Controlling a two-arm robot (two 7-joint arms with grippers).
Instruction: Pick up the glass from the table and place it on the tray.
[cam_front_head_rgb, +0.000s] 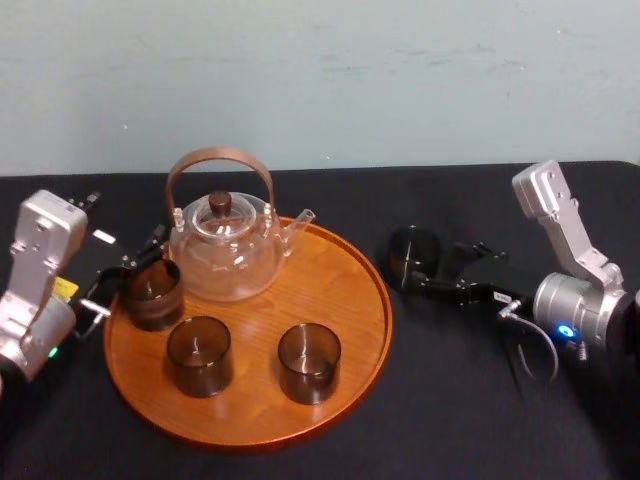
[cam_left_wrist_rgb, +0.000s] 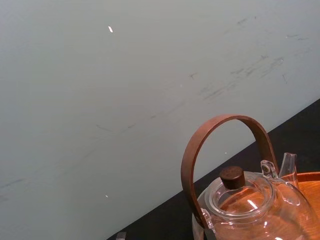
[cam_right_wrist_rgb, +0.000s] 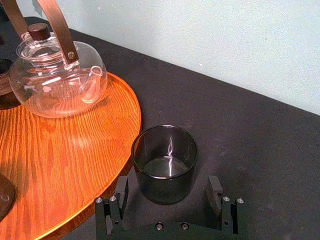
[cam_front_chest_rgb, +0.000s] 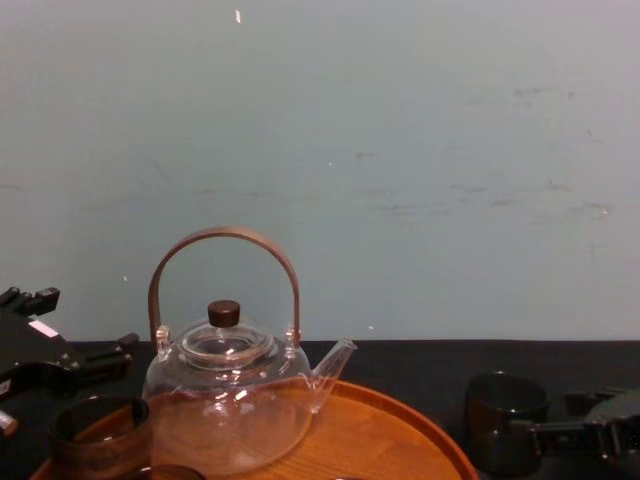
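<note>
the right gripper (cam_right_wrist_rgb: 168, 186) is reaching in low over the black tabletop (cam_right_wrist_rgb: 260, 145), and its fingers (cam_right_wrist_rgb: 121, 194) are standing spread, one on each side of the glass (cam_right_wrist_rgb: 165, 162), with a narrow gap showing on both sides. the glass is standing upright on the tabletop, just beside the right-hand rim of the tray (cam_right_wrist_rgb: 75, 150) and not on it. the teapot (cam_right_wrist_rgb: 55, 75) is sitting on the far part of the tray, its spout pointing towards the glass.

in the head view the left gripper (cam_front_head_rgb: 130, 275) is hovering at the left edge of the tray with its fingers spread, right beside a left tumbler (cam_front_head_rgb: 152, 293) that is standing on the wood next to the teapot. a near-left tumbler (cam_front_head_rgb: 200, 355) and a near-right tumbler (cam_front_head_rgb: 309, 362) are standing apart from each other nearer the front of the tray. a pale wall (cam_front_chest_rgb: 400, 150) is rising behind the tabletop.
</note>
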